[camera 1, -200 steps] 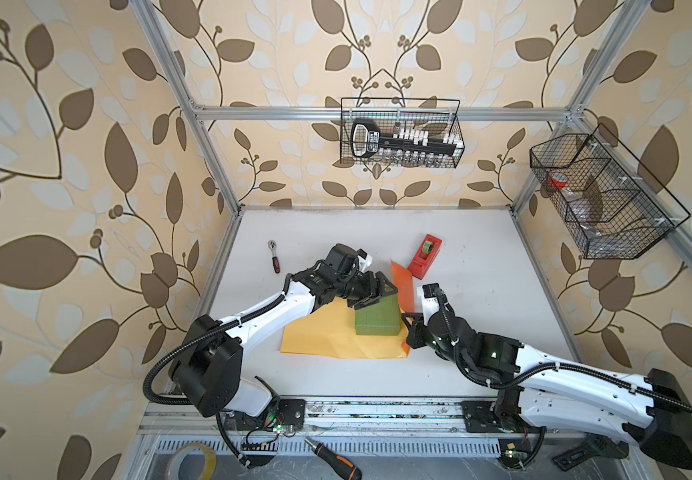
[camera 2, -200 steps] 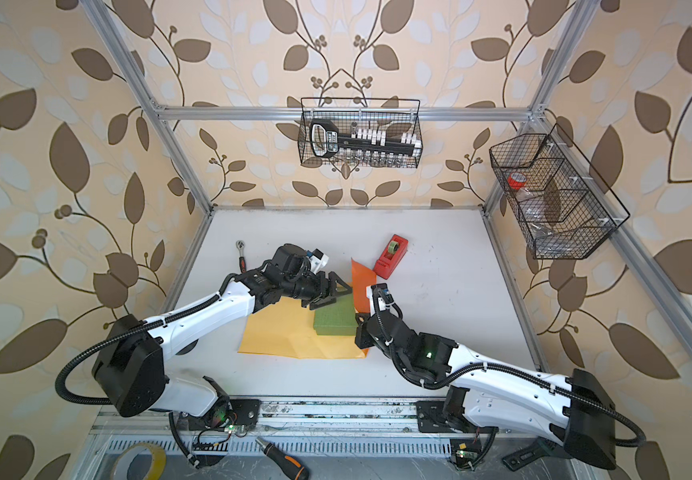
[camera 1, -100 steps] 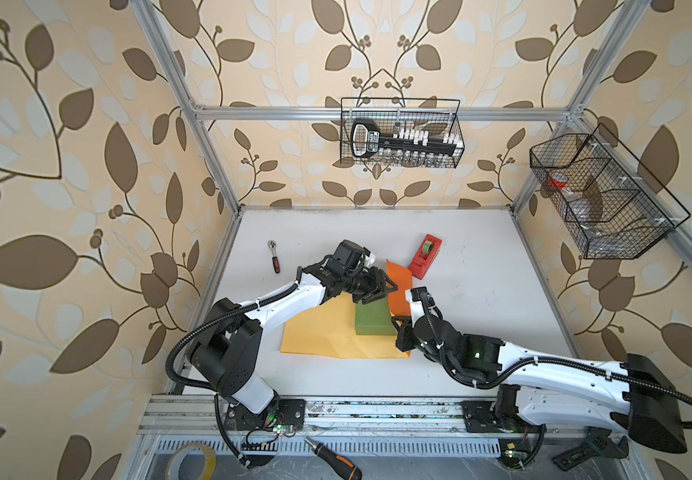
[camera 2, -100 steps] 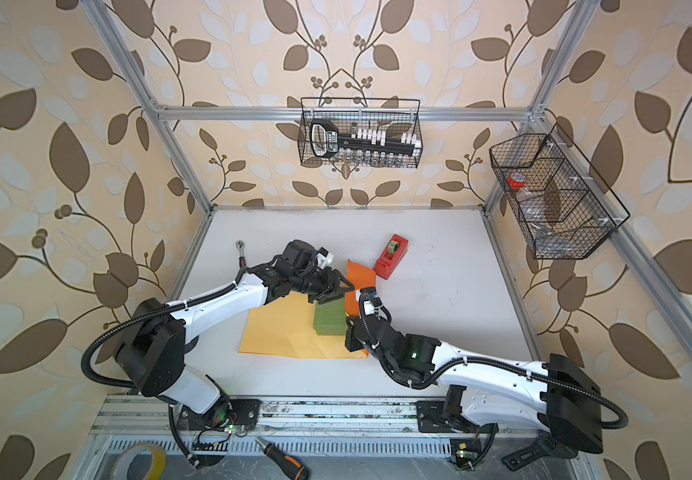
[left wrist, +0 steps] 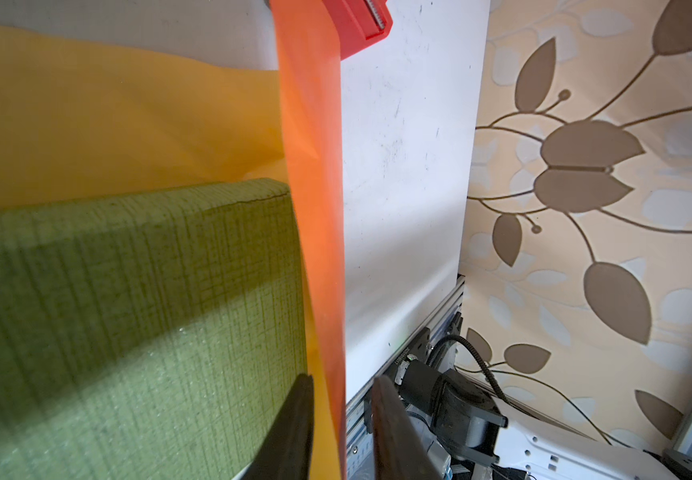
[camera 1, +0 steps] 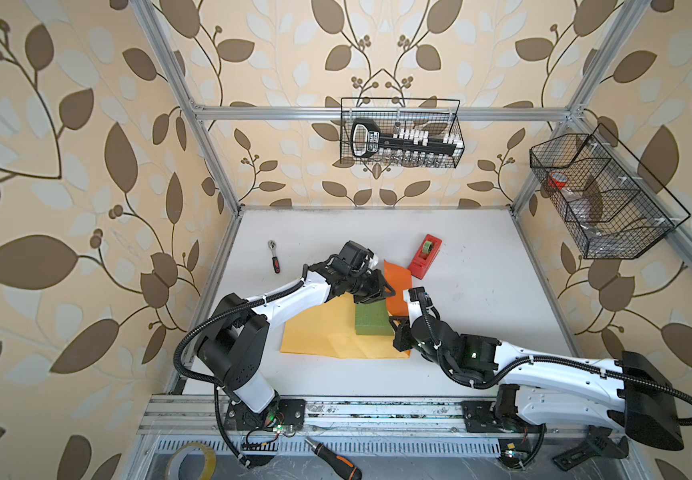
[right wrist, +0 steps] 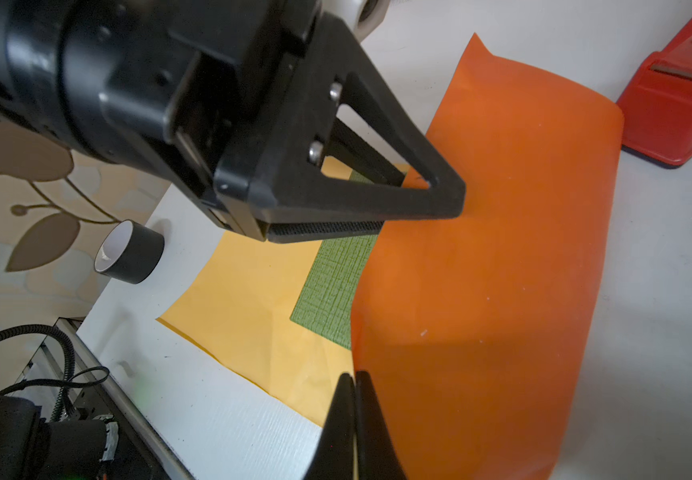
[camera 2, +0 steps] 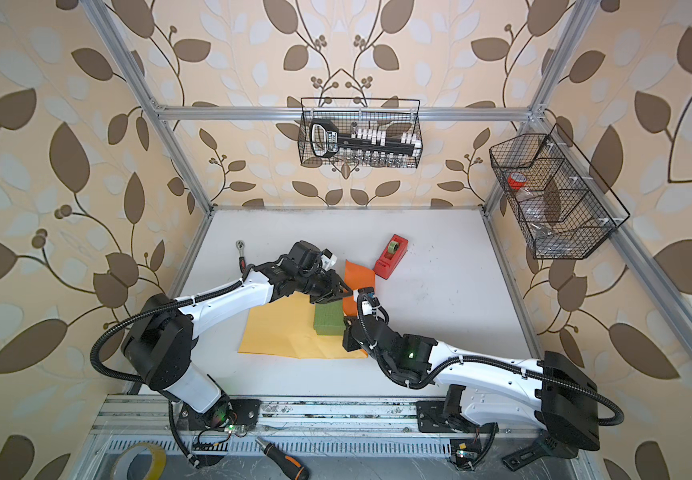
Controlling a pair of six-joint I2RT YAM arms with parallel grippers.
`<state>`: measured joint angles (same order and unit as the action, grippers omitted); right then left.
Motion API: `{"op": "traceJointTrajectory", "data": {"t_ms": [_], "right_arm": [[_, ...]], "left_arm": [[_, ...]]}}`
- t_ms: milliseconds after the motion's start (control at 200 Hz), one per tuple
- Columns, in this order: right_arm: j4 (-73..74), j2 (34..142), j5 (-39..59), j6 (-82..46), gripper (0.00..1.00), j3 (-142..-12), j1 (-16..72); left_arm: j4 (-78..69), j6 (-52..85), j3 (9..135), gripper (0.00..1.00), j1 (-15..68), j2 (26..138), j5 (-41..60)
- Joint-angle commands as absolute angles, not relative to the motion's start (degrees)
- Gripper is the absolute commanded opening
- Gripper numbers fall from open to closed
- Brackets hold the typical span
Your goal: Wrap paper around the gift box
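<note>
The olive-green gift box (camera 1: 371,320) (camera 2: 328,318) lies on the paper (camera 1: 319,332), whose pale yellow face is flat on the table. The paper's right side stands up as a bright orange flap (camera 1: 398,284) (right wrist: 481,270) beside the box. My right gripper (right wrist: 354,399) (camera 1: 397,330) is shut on the flap's near edge. My left gripper (left wrist: 342,419) (camera 1: 385,291) straddles the flap's far part above the box (left wrist: 128,311). One of its fingers (left wrist: 294,428) is on the yellow side, and the second still shows a gap to the orange side.
A red tape dispenser (camera 1: 425,255) (right wrist: 677,95) stands just right of the flap. A ratchet wrench (camera 1: 274,262) lies at the back left. A black roll (right wrist: 130,253) sits left of the paper. Wire baskets (camera 1: 402,133) (camera 1: 602,199) hang on the walls.
My left gripper has shifted only a little, over the box at the raised flap. My right gripper has shifted left towards the box with the paper's edge.
</note>
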<state>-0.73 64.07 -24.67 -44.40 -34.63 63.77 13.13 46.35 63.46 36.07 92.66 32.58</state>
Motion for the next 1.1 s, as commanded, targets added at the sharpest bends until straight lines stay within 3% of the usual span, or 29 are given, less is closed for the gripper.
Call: {"op": "traceJointTrajectory", "data": {"t_ms": [0,85,300,595,805,1094], "right_arm": [[0.0,65.0,-25.7,-45.3,0.0,-36.6,64.3],[-0.4,65.1,-26.1,-45.2,0.0,-36.6,64.3],[-2.5,63.2,-26.7,-44.5,0.07,-36.3,64.4],[-5.9,55.5,-24.6,-40.0,0.44,-34.4,64.1],[-9.5,50.4,-17.1,-35.9,0.62,-34.4,58.4],[-9.2,52.3,-5.0,-35.2,0.76,-32.9,45.2]], "left_arm": [[13.4,44.8,66.0,0.21,36.8,93.3,32.5],[13.1,44.6,65.9,0.13,36.8,93.4,32.5],[14.2,42.8,65.9,0.03,36.7,93.2,31.6],[12.7,41.4,63.8,0.0,35.6,92.6,33.0],[10.5,40.1,60.5,0.0,33.8,90.3,35.1],[8.1,39.0,54.3,0.0,29.0,87.4,39.1]]}}
